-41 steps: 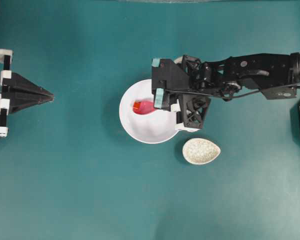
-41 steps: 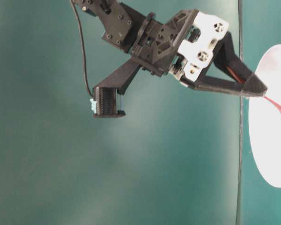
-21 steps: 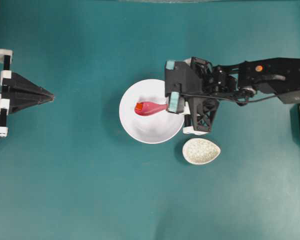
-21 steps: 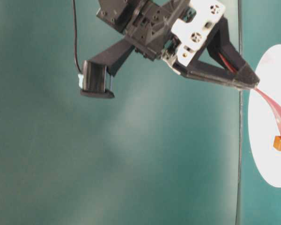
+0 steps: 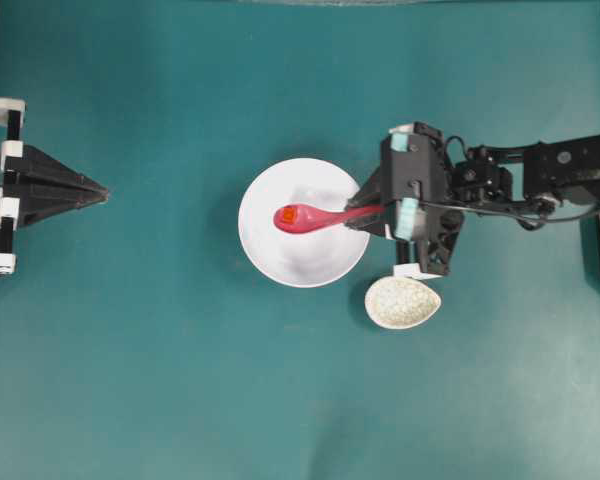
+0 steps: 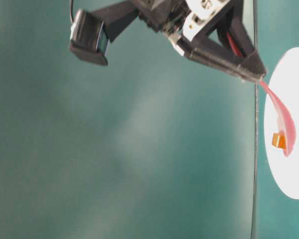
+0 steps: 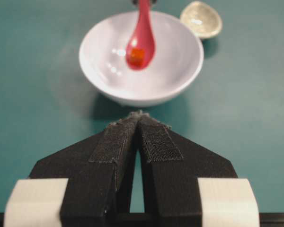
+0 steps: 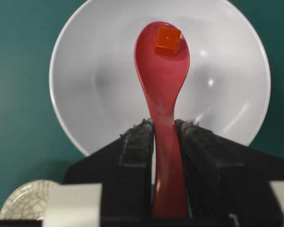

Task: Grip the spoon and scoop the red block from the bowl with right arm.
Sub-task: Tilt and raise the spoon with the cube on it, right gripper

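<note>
My right gripper (image 5: 363, 213) is shut on the handle of the pink spoon (image 5: 315, 217), just outside the right rim of the white bowl (image 5: 270, 265). In the right wrist view both pads press the spoon (image 8: 163, 80) handle, and the red block (image 8: 167, 39) sits in the scoop near its tip, over the bowl (image 8: 85, 85). The table-level view shows the spoon (image 6: 281, 119) sloping down from the right gripper (image 6: 256, 77) with the red block (image 6: 277, 140) in it. My left gripper (image 7: 138, 116) is shut and empty, at the far left, pointing at the bowl (image 7: 104, 85).
A small speckled beige oval dish (image 5: 402, 302) lies on the teal table just below my right gripper and to the bowl's lower right. It shows as well in the left wrist view as the speckled dish (image 7: 202, 19), behind the bowl.
My right arm has drawn back to the right, from over the bowl to outside its rim. The spoon came along, rose and levelled, with the red block riding in the scoop. The left arm stayed still.
</note>
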Robot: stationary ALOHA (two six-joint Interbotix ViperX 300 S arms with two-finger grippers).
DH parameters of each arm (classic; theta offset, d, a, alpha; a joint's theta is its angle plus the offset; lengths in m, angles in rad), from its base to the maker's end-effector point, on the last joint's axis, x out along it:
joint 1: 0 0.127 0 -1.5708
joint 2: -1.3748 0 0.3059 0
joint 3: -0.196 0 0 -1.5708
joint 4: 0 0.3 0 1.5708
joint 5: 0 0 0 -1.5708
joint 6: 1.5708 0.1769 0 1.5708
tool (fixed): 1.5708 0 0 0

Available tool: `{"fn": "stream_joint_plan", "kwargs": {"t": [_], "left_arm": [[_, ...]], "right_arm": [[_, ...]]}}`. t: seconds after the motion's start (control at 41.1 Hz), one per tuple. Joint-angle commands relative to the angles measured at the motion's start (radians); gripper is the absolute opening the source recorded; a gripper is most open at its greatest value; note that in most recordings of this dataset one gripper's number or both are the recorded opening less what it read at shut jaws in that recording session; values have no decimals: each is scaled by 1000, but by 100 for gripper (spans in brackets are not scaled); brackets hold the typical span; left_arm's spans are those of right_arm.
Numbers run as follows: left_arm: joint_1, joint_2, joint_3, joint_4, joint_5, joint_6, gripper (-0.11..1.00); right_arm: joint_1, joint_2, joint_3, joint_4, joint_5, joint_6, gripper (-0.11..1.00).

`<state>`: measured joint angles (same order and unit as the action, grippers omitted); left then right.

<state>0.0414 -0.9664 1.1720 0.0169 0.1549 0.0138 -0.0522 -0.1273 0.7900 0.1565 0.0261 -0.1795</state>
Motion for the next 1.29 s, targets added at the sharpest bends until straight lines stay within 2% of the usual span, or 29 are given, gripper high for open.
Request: {"fn": "stream_joint_plan", "kwargs": {"t": [0.0, 0.706, 1.265], "left_arm": [[2, 8, -11, 3, -6, 0, 0], [2, 8, -9, 3, 25, 0, 0], [2, 6, -12, 3, 31, 0, 0]], "right_arm": [[9, -26, 8, 0, -35, -3, 24], [21, -32, 71, -2, -270, -5, 24], [25, -104, 75, -8, -272, -14, 24]]}}
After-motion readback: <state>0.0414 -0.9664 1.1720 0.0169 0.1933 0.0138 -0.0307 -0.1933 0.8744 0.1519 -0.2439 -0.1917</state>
